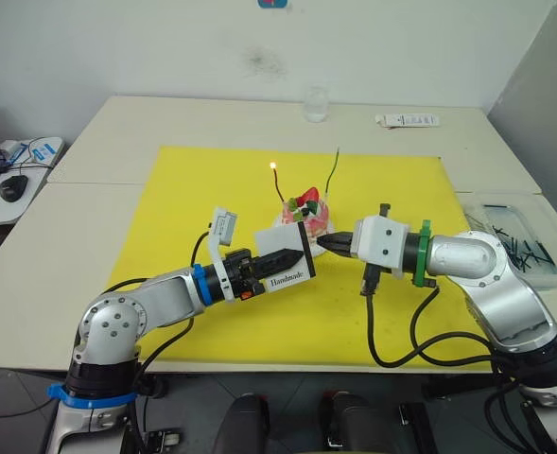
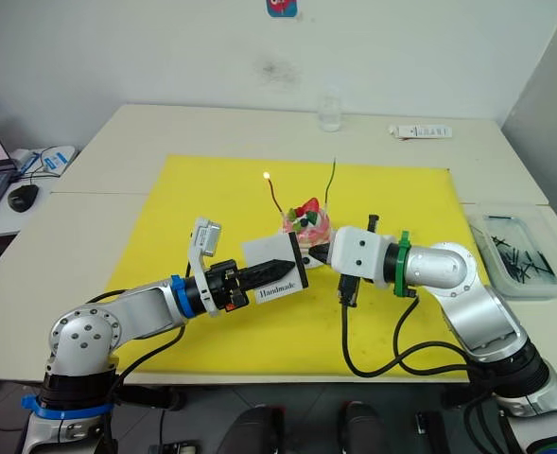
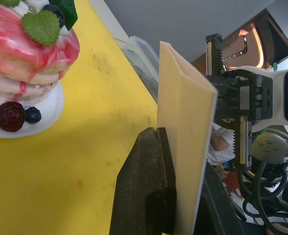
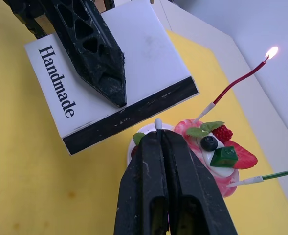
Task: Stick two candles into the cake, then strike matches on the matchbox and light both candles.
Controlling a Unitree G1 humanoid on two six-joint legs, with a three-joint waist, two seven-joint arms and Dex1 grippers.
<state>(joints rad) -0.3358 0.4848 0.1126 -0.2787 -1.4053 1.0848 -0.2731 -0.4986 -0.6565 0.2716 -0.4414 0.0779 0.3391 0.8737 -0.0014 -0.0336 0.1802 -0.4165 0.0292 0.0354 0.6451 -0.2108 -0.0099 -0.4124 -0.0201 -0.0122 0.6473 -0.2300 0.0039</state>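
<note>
Stereo views: the cake (image 1: 305, 214) sits near the centre of the yellow mat (image 1: 183, 189), with both candles planted in it. The red candle (image 4: 234, 85) rises at the cake's 11 o'clock and carries a flame; the green candle (image 1: 333, 173) leans out at 1 o'clock, and I see no flame on it. I judge the task half lit: one candle remains.

My left gripper (image 1: 292, 256) is clamped on the matchbox (image 4: 109, 93), one finger on each broad face, holding it off the mat at the cake's 7 o'clock. Gripping the faces leaves the black strip (image 4: 134, 115) exposed and turned toward the other arm, presumably so a match can be dragged along it.

My right gripper (image 1: 327, 243) comes in from the cake's 4 o'clock, fingers pressed together on a match (image 4: 158, 124); its pale head pokes out past the fingertips, just beside the strip. I cannot tell whether head and strip touch. Holding the match this short should keep it stiff during the stroke.

At 3 o'clock, beyond the mat, a clear tray (image 1: 514, 203) holds spare matches (image 1: 524, 251). A glass (image 1: 316, 104) and a white remote (image 1: 408, 120) stand at the table's 12 to 1 o'clock, well clear of the work.
</note>
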